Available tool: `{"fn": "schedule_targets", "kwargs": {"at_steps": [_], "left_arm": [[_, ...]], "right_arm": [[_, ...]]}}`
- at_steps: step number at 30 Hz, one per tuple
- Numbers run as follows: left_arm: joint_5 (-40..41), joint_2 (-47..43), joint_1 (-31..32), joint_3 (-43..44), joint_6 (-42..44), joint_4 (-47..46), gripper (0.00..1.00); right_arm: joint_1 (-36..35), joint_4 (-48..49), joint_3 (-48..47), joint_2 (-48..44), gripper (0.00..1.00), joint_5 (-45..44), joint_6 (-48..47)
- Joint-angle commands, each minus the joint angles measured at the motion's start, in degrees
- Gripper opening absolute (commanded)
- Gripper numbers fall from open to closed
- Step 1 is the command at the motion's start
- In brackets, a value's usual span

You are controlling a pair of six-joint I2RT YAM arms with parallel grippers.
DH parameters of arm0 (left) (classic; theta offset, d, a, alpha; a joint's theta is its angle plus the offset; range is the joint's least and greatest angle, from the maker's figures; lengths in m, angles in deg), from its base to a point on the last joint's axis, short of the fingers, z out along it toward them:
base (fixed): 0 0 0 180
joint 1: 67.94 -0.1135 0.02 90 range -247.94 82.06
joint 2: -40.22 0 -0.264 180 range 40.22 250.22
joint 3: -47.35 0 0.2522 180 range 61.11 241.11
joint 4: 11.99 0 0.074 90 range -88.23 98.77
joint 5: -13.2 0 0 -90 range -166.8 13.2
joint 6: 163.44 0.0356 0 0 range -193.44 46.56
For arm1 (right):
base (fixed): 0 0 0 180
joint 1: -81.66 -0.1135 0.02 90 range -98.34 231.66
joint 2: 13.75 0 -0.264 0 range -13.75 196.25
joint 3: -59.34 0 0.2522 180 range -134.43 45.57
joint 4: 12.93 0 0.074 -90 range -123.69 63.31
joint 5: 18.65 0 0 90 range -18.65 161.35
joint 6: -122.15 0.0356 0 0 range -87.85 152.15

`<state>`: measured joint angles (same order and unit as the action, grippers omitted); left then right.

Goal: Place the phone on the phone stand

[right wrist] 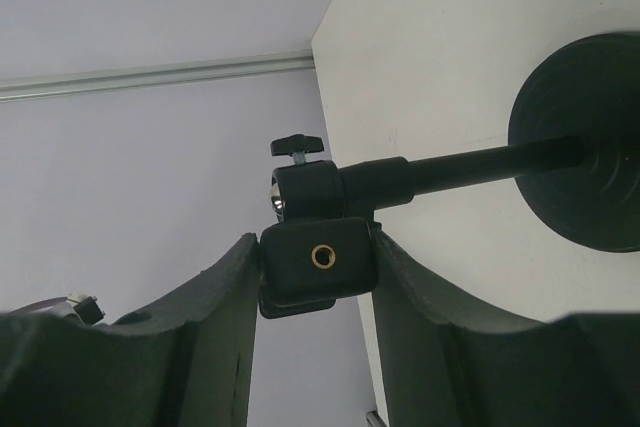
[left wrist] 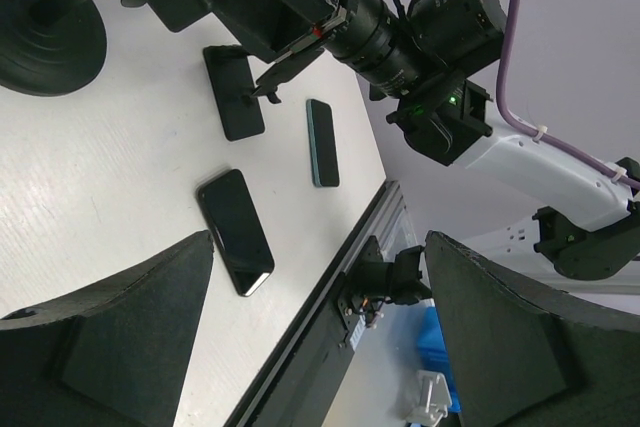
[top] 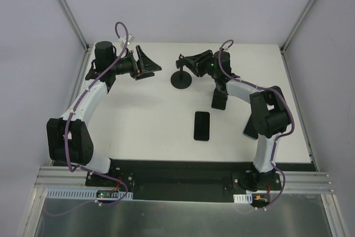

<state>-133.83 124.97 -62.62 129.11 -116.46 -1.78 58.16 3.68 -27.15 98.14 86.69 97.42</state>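
Black against the white table (top: pixel 138 115), the phone stand (top: pixel 181 79) is upright near the far edge on its round disc base. The right gripper (top: pixel 187 62) is closed on the stand's small clamp-like holder (right wrist: pixel 320 267). In the right wrist view its fingers (right wrist: pixel 215 337) press against both sides of that block. The holder has nothing in it. The phone (top: pixel 202 126) lies flat, screen up, in the middle of the table, well apart from the stand and from both grippers. A second dark slab (top: pixel 219 99) lies beside the right arm, and a teal-edged phone (left wrist: pixel 322 142) lies nearer the table's front rail. It isn't clear whether the dark slab is a phone or a case. The left gripper (top: pixel 150 66) hovers to the left of the stand with its jaws spread wide and nothing between them. No box, tray or other container is on the table. The step in hand looks like steadying the stand, and the phone has not been picked up. The next move probably falls to the free left arm, which would have to swing toward the near side, come down over the phone and pinch it across its narrow width. A thin slab lying flush on the table gives the fingers little edge to catch. The right gripper may also have to let go of the holder before a phone can seat there.
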Motion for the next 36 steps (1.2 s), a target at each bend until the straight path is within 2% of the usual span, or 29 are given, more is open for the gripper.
{"fn": "schedule_targets", "kwargs": {"at_steps": [1,7,12,15,22,29,36], "left_arm": [[-2.03,0.24,0.57,2.04,-0.57,-1.37,0.85],[-2.11,0.24,0.57,2.04,-0.48,-1.28,0.85],[-1.85,-0.37,0.57,2.13,-0.22,-1.28,0.85],[0.24,-2.04,0.22,1.6,0.83,-0.93,0.87],[5.79,-6.79,-3.03,1.69,5.23,2.67,0.89],[4.92,-6.79,-4.97,1.95,4.71,2.76,0.88],[4.83,-7.23,-4.97,2.13,4.62,2.76,0.88]], "right_arm": [[-0.14,-6.9,-1.27,-1.07,0.01,-3.56,-5.86],[-0.05,-6.82,-1.8,-1.77,0.01,-3.73,-9.11],[-0.22,3.52,-2.94,-1.77,0.01,3.38,-7.62],[-0.92,4.35,-3.82,-3.96,0.01,6.2,-7.79],[-5.84,2.06,-3.65,-6.95,0.01,5.33,-3.67],[-13.66,6.8,-1.72,-8.71,0.01,2.07,2.48],[-16.13,12.17,-0.66,-9.51,0.01,2.07,4.59]]}}
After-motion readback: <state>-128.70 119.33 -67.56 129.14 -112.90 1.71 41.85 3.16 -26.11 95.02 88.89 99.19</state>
